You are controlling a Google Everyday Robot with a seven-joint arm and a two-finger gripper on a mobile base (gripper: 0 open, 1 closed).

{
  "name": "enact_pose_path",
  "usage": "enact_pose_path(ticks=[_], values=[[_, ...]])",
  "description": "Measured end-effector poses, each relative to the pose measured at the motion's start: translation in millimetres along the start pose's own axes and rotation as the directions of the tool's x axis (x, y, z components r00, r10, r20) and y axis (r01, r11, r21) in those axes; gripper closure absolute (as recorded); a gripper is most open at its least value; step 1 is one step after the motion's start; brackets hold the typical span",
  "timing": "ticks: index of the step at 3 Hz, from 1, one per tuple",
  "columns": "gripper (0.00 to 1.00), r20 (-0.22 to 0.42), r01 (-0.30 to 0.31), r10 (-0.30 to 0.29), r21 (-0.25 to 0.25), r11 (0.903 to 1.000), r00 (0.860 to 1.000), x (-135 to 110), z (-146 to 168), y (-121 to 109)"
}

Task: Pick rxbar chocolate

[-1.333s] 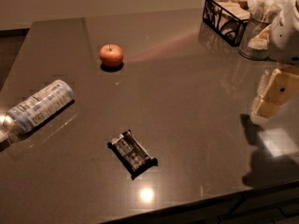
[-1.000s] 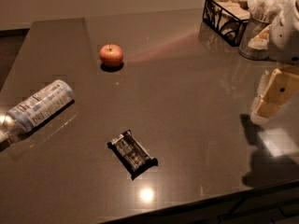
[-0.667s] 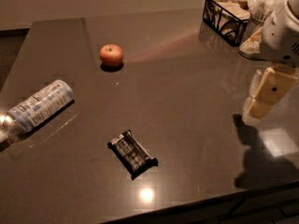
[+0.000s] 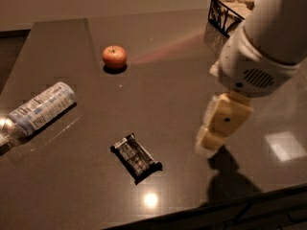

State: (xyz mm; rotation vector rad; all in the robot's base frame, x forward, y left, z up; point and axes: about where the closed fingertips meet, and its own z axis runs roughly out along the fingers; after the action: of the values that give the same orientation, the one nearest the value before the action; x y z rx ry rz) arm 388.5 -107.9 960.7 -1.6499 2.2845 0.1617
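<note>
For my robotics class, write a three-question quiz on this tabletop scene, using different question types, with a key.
1. True or false: the end effector touches the rxbar chocolate.
2. Which thing lies on its side near the left edge of the table? A) the bottle B) the rxbar chocolate C) the end effector
3. Name the round fruit standing beyond the bar.
Key: 1 false: it hangs apart from the bar, to its right in the view. 2 A. 3 the apple.

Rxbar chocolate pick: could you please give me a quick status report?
Gripper hovers right of the rxbar chocolate, not touching. Bar flat on table. Bottle and apple beyond it, out of the path.
</note>
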Motion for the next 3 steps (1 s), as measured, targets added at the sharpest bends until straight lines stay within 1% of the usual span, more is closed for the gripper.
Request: enact_pose_path(ticks=[1, 2, 3], values=[[0.00, -0.052, -0.011, 0.013, 0.039, 0.9992, 0.999, -24, 35, 26], [0.00, -0.109, -0.065, 0.068, 0.033, 0.9973, 0.992, -32, 79, 36], [0.00, -0.149, -0.132, 0.130, -0.002, 0.9912, 0.980, -38, 122, 43]])
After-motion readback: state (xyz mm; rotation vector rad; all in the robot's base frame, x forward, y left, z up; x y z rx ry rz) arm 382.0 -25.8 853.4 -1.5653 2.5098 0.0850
